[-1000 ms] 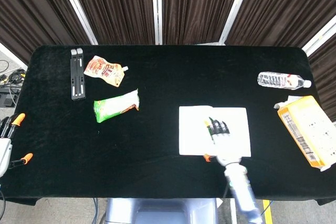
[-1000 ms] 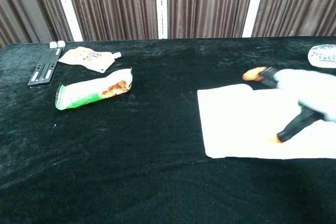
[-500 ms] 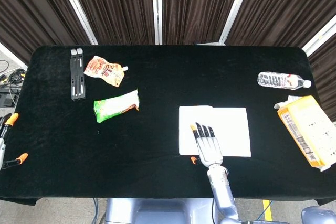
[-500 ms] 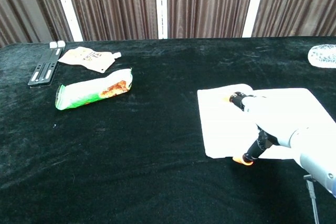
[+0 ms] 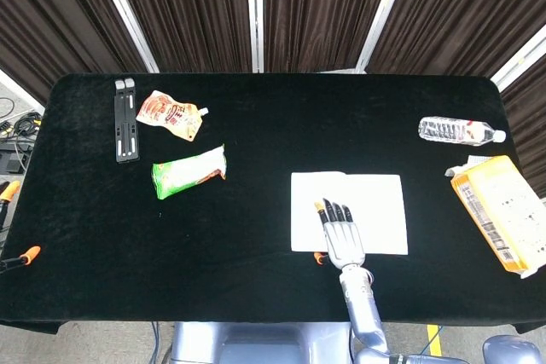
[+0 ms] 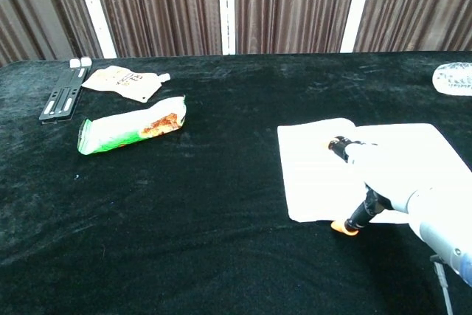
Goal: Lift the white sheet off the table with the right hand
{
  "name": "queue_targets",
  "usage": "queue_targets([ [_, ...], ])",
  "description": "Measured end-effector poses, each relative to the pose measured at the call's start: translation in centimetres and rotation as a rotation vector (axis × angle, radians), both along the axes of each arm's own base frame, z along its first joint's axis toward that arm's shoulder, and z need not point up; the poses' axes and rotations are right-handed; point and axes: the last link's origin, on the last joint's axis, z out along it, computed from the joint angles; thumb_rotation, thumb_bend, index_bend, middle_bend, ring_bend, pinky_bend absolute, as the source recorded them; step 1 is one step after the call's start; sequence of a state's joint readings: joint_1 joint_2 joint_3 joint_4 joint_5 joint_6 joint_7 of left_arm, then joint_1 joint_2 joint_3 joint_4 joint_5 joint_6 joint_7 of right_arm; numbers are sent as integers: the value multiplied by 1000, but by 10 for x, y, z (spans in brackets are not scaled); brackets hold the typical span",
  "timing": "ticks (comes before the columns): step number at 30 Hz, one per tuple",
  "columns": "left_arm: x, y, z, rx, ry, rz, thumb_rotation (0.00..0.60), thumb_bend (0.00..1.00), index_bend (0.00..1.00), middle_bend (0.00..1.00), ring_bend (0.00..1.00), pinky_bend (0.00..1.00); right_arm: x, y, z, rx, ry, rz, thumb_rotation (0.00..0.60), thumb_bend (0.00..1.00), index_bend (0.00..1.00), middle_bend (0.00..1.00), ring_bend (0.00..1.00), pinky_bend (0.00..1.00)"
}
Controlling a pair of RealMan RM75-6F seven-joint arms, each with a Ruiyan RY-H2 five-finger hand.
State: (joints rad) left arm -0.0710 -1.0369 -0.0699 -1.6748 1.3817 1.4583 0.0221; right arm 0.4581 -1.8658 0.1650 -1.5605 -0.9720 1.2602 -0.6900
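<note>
The white sheet (image 5: 371,198) (image 6: 310,164) lies flat on the black table, right of centre. My right hand (image 5: 342,236) (image 6: 377,175) lies over its near-left part with the fingers stretched out and pointing away from me. The thumb's orange tip (image 6: 343,228) sits on the cloth just off the sheet's near edge. The hand holds nothing. Of my left hand only two orange fingertips (image 5: 31,252) show at the far left edge of the head view, well apart, with nothing between them.
A green snack packet (image 5: 189,170) (image 6: 131,132), an orange pouch (image 5: 171,114) and a black bar (image 5: 126,119) lie at the left. A water bottle (image 5: 459,131) and a yellow box (image 5: 503,210) lie at the right edge.
My right hand has slid from the sheet's middle to its near-left edge and flattened out. My left hand has drawn back toward the left edge of the view.
</note>
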Motion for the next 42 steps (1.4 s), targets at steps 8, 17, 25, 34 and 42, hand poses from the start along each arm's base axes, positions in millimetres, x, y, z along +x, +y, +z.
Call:
queue_targets([
  [8,0,0,0,-1,-2,-3,600,160,0,0,0,0,-4,-1,-8,-6,17,13,600,102,0,0,0,0],
  [17,2,0,0,8,-13,-13,600,162,0,0,0,0,-1,-5,-5,-163,-28,118,600,419,0,0,0,0],
  [25,3,0,-1,7,-17,-12,600,163,0,0,0,0,0,-5,10,-266,-99,110,600,433,0,0,0,0],
  [34,4,1,-1,19,-23,-16,600,166,0,0,0,0,-14,-15,34,-347,-94,6,600,432,0,0,0,0],
  [42,5,1,-3,14,-19,-15,600,170,0,0,0,0,-33,-18,66,-431,-59,-27,600,409,0,0,0,0],
])
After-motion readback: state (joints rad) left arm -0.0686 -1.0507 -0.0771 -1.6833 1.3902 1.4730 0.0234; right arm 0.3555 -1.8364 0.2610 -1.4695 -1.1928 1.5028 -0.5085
